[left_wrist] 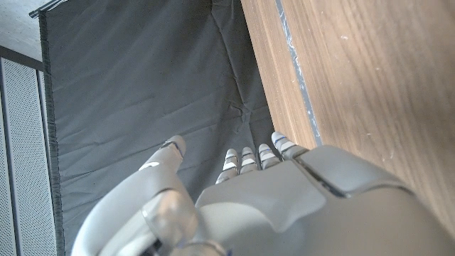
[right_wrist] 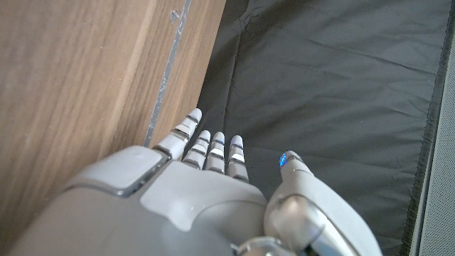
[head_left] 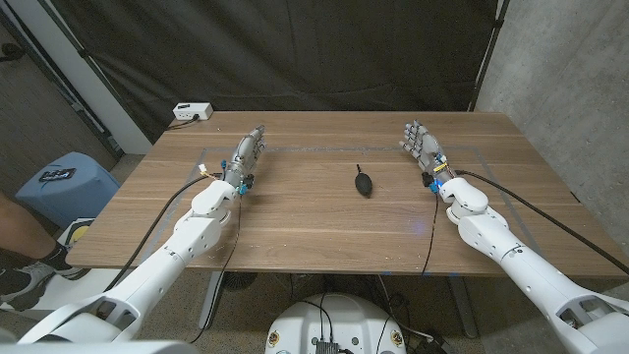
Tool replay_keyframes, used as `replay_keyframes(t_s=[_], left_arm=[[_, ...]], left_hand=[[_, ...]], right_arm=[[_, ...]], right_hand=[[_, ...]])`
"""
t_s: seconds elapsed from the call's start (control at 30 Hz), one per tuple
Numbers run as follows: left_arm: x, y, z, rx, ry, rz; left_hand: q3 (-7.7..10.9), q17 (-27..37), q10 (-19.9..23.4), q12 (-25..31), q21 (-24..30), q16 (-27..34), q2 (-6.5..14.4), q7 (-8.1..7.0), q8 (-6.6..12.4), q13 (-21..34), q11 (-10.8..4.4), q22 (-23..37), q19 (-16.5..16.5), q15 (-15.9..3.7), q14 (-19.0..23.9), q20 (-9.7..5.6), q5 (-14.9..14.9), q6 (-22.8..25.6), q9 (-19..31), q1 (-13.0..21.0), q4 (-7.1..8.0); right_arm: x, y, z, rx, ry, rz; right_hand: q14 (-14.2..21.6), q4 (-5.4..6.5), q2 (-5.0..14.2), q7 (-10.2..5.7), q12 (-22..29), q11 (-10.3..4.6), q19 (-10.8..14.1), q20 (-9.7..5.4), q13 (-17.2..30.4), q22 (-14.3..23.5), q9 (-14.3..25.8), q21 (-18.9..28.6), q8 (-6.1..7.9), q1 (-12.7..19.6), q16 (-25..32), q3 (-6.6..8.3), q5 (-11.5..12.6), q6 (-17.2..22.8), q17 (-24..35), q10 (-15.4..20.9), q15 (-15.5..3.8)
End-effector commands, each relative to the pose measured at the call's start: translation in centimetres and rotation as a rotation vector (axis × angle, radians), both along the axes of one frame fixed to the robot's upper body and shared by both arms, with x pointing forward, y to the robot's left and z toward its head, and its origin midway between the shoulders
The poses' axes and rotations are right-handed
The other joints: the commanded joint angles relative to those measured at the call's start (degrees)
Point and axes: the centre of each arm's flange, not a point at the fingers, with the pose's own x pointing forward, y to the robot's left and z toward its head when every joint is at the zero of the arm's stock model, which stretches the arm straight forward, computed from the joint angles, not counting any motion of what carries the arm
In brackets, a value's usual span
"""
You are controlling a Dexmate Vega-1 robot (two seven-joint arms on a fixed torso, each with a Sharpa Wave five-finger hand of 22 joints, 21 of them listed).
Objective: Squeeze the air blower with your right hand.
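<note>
Right robot hand (head_left: 421,145) holds nothing, fingers extended and apart; I keep it well clear of the black air blower (head_left: 362,183) lying mid-table (head_left: 295,226). I should approach from above the bulb, wrap it, then squeeze, left robot hand (head_left: 248,155) idle

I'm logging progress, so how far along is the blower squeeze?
Nothing looks done yet. The blower lies untouched on the table, between the two arms. The right hand is open and apart from it; the left hand holds nothing either. Reaching, gripping and squeezing are all left.
</note>
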Motion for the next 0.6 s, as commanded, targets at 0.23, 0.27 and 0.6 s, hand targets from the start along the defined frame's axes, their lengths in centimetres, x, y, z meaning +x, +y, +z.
replay_keyframes(t_s=[0.23,0.27,0.6], left_arm=[[-0.9,-0.7,-0.7,0.001,0.0,-0.014],[-0.9,-0.8,-0.6,0.0,-0.002,-0.015],[-1.2,-0.9,-0.4,0.006,-0.011,-0.017]], left_hand=[[0.36,0.3,-0.2,0.2,0.0,0.4,0.0,0.55,0.25,0.1,-0.07,0.2,-0.1,-0.05,-0.4,0.47,0.4,0.3,0.2,0.7,-0.23],[0.37,0.3,-0.2,0.2,0.0,0.4,0.0,0.54,0.25,0.1,-0.09,0.2,0.0,-0.06,-0.4,0.43,0.4,0.3,0.2,0.7,-0.25],[0.39,0.3,-0.2,0.2,-0.2,0.3,0.0,0.54,0.24,0.1,-0.13,0.2,0.0,0.0,-0.4,0.48,0.5,0.4,0.2,0.8,-0.4]], right_arm=[[-1.8,-0.3,-0.8,0.002,-0.003,-0.006],[-1.8,-0.3,-0.8,0.001,-0.004,-0.006],[-2.6,0.0,-0.8,-0.025,-0.014,-0.02]], right_hand=[[0.6,-0.05,-0.24,-0.1,0.4,0.19,0.5,0.2,0.2,0.2,0.3,0.3,0.19,0.7,0.4,0.49,0.3,0.4,0.1,0.4,-0.08],[0.5,-0.08,-0.25,-0.09,0.3,0.19,0.5,0.22,0.2,0.2,0.2,0.3,0.19,0.7,0.4,0.52,0.3,0.3,0.1,0.4,-0.09],[0.5,-0.33,-0.38,-0.1,0.3,0.11,0.5,0.2,0.1,0.2,0.2,0.3,0.18,1.0,0.3,0.74,0.3,0.3,-0.1,0.4,0.0]])
